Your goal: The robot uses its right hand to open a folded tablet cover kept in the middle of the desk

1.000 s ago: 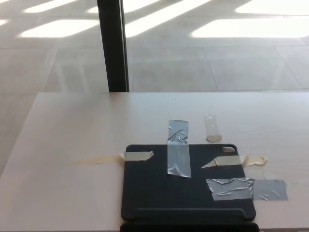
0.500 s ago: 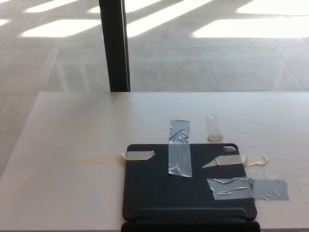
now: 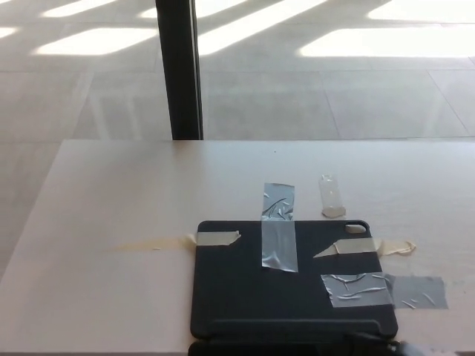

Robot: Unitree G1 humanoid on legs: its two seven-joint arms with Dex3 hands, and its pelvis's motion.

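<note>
One dark flat tablet cover is lying closed at the near edge of your pale wooden desk, and the whole picture is sliding a little right. Only a bit of your right hand is showing at the bottom edge, so you cannot tell your hands' state. Grey tape strips and beige tape bits are sticking on it, and its bottom edge is cut off. One black post is standing behind.

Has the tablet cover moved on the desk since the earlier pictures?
No. The tablet cover keeps its place against the grey tape and desk; the whole picture shifted together.
</note>
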